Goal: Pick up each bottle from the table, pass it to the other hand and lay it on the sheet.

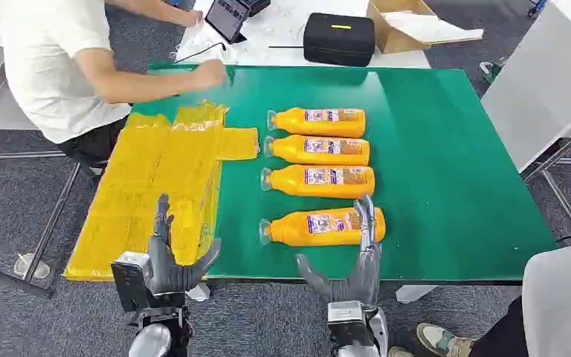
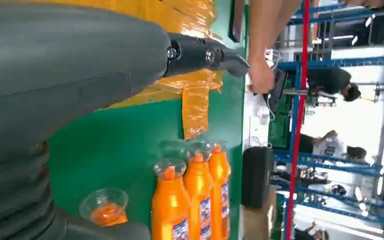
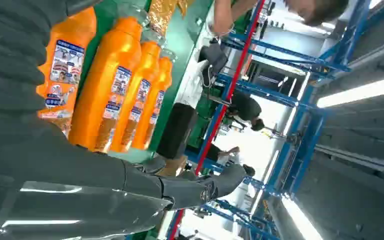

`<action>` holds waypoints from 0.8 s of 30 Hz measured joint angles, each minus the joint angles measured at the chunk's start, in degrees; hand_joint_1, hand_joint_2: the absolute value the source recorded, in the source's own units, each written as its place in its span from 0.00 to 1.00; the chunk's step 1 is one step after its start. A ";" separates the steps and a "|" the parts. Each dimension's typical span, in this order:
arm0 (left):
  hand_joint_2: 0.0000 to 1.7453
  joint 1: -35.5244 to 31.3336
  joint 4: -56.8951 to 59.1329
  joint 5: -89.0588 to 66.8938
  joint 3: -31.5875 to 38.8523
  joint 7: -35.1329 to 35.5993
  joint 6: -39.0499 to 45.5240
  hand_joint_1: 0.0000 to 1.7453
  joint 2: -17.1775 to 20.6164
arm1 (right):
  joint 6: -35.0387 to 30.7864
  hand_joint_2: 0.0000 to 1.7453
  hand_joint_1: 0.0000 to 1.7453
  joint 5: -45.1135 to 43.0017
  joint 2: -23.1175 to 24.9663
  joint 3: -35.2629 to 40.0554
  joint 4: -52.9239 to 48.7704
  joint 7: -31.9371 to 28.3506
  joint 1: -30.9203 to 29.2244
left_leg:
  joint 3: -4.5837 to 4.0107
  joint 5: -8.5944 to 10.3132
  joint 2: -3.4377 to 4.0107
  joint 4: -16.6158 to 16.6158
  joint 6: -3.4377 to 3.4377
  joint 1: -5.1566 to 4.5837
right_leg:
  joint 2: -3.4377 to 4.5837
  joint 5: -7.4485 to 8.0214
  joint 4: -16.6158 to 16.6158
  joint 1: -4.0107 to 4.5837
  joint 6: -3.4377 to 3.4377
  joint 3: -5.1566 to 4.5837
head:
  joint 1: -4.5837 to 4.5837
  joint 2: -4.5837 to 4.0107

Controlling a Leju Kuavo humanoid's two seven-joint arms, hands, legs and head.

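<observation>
Several orange bottles lie on their sides in a column on the green table, clear caps pointing left. The nearest bottle lies right in front of my right hand, whose upright fingers reach its label end; the hand holds nothing. The other bottles lie farther back. The yellow sheet covers the table's left part. My left hand stands open at the sheet's near edge, fingers up, with nothing in it.
A person in a white shirt leans over the far left corner, one hand on the table. Behind the table stand a black case, a cardboard box and a tablet. Another person's shoe shows at lower right.
</observation>
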 measured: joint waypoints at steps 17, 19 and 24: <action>1.00 -1.31 1.51 -3.43 1.05 0.00 0.74 0.00 -0.55 | -0.02 1.00 0.00 -1.73 -0.04 -0.46 -1.05 0.00 -0.03 | 0.00 0.00 0.00 0.00 0.00 0.00 | 0.00 0.00 0.00 0.00 0.00 0.01 | 0.00 0.00; 1.00 -1.25 1.88 -3.67 1.09 -0.02 0.79 0.00 -0.55 | -0.02 1.00 0.00 -1.66 -0.04 -0.46 -1.29 -0.02 0.01 | 0.00 0.00 0.00 0.00 0.00 0.00 | 0.00 0.00 0.00 0.00 0.00 0.01 | 0.00 0.00; 1.00 -0.49 1.90 -4.98 1.23 -0.02 2.84 0.00 -0.53 | -0.02 1.00 0.00 -0.61 -0.04 -0.66 -2.47 0.00 0.98 | 0.00 0.00 0.00 0.00 0.00 0.00 | 0.00 0.00 0.00 0.00 0.00 0.00 | 0.00 0.00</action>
